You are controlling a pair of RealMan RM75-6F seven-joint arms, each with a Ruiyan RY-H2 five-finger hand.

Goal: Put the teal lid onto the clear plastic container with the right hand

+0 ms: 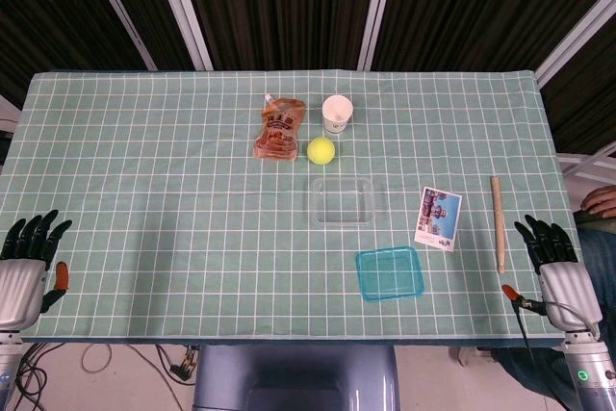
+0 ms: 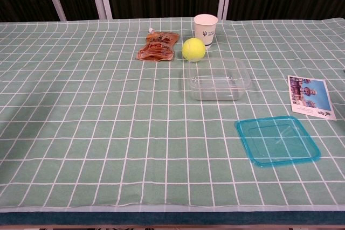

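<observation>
The teal lid (image 1: pixel 390 273) (image 2: pixel 277 140) lies flat on the green checked cloth, near the front edge and right of centre. The clear plastic container (image 1: pixel 342 200) (image 2: pixel 218 79) stands open and empty just behind it, slightly to the left. My right hand (image 1: pixel 555 259) hovers at the table's right front corner, fingers spread and empty, well to the right of the lid. At the left front corner my left hand (image 1: pixel 27 257) is likewise open and holds nothing. Neither hand shows in the chest view.
A yellow ball (image 1: pixel 320 150) (image 2: pixel 193 49), a brown snack pouch (image 1: pixel 279 129) (image 2: pixel 157 46) and a white paper cup (image 1: pixel 338 114) (image 2: pixel 205 28) sit behind the container. A photo card (image 1: pixel 439 218) (image 2: pixel 311 96) and a wooden stick (image 1: pixel 498 223) lie to the right.
</observation>
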